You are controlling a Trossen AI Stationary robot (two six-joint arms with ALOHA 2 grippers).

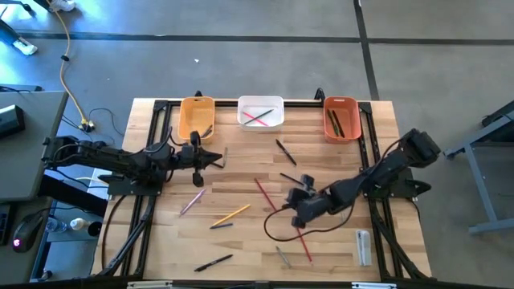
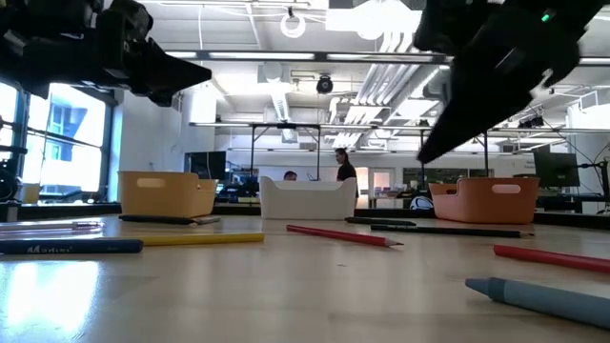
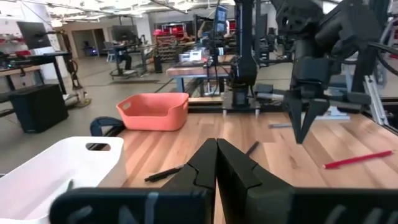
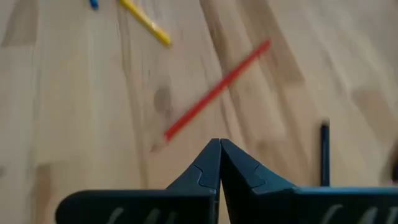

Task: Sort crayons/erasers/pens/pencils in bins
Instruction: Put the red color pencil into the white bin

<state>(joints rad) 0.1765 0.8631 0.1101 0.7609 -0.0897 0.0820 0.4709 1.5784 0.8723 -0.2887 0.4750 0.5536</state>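
Two closed grippers, left gripper point(image 1: 218, 160), right gripper point(image 1: 291, 189), scattered pencils point(image 1: 264, 193)

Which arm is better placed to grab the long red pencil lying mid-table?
Right. Its tool hangs shut directly over the thin red pencil, which shows in its wrist view; the left tool sits by the yellow-orange bin.

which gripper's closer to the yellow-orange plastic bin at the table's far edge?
Left. The left gripper sits just in front of the yellow-orange plastic bin, fingers shut. The right gripper hovers mid-table over a red pencil, much farther from it.
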